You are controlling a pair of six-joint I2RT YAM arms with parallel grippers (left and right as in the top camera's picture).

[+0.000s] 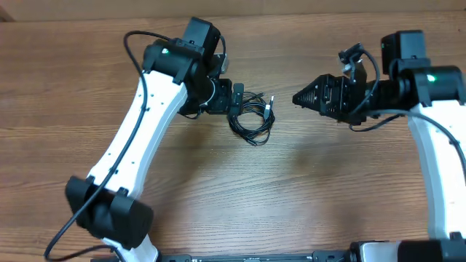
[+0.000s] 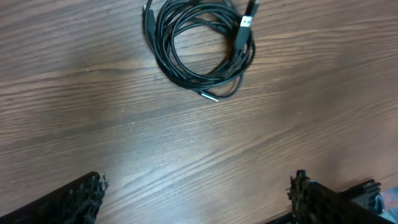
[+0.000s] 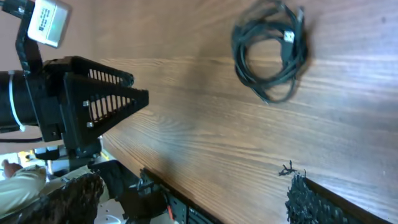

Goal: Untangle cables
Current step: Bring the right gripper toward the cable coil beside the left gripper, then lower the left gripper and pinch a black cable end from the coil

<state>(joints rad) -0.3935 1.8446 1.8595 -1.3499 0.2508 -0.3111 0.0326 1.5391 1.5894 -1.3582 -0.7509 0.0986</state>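
The left claw [image 2: 196, 185] stands wide open. Its 2 black ribbed fingertips [image 2: 90, 190] sit at the bottom corners of the left wrist view, with nothing between them but bare wood. Ahead of those tips, across a strip of bare table [image 2: 93, 112], lie the cables [image 2: 165, 56]. They are wound into 1 small, loose coil of thin black cord lying flat. A silvery plug [image 2: 246, 23] rests across the coil's far side, and a thin bright tip [image 2: 210, 96] pokes out at its near edge.

From overhead, this claw points right and reaches the coil's upper left edge. Whether it touches a strand cannot be told from that view, and the wrist view shows a gap. Behind it the left arm's white link [image 1: 145, 124] slants down to its base at the lower left, and a thicker black wire [image 1: 131, 44] loops off its upper joint.

The right claw [image 3: 189, 183] is open just as wide and holds nothing. Its fingertips show at the 2 bottom corners of its own view, which is rolled so that the table runs slantwise. In that view the coil lies far off at the upper right, and the left claw's ribbed triangular finger stands at the left. Overhead, the right claw points left toward the coil, well apart from it, with bare table between them. A small green light [image 1: 431, 78] glows on the right arm.
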